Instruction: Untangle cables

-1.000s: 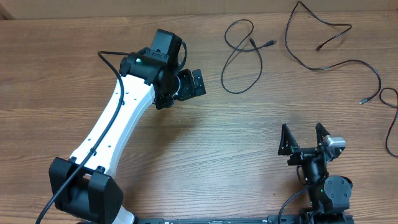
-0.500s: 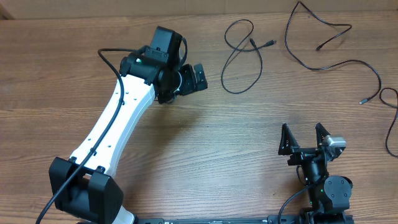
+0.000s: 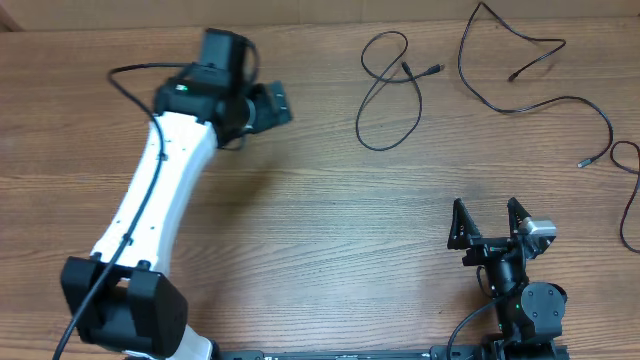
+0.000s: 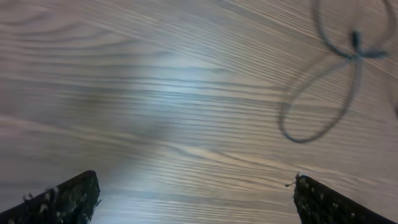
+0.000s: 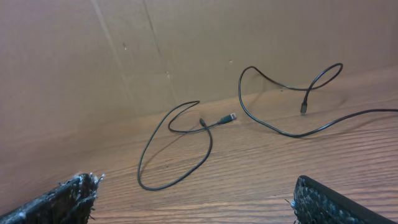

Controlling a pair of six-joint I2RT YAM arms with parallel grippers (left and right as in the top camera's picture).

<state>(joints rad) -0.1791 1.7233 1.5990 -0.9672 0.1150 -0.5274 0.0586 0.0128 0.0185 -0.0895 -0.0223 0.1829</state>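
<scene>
Lying apart — three black cables

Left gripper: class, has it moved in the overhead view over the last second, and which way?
Yes. The left gripper has moved left and slightly up in the picture, away from the looped cable, which has not shifted.

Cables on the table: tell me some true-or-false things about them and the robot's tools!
1. The left tool is holding a cable. False: it is open and holds nothing.
2. The looped cable lies apart from the long cable. True.
3. The right tool is open. True.
4. The cables are tied in one knotted bundle. False: they lie as separate strands on the wooden table.
</scene>
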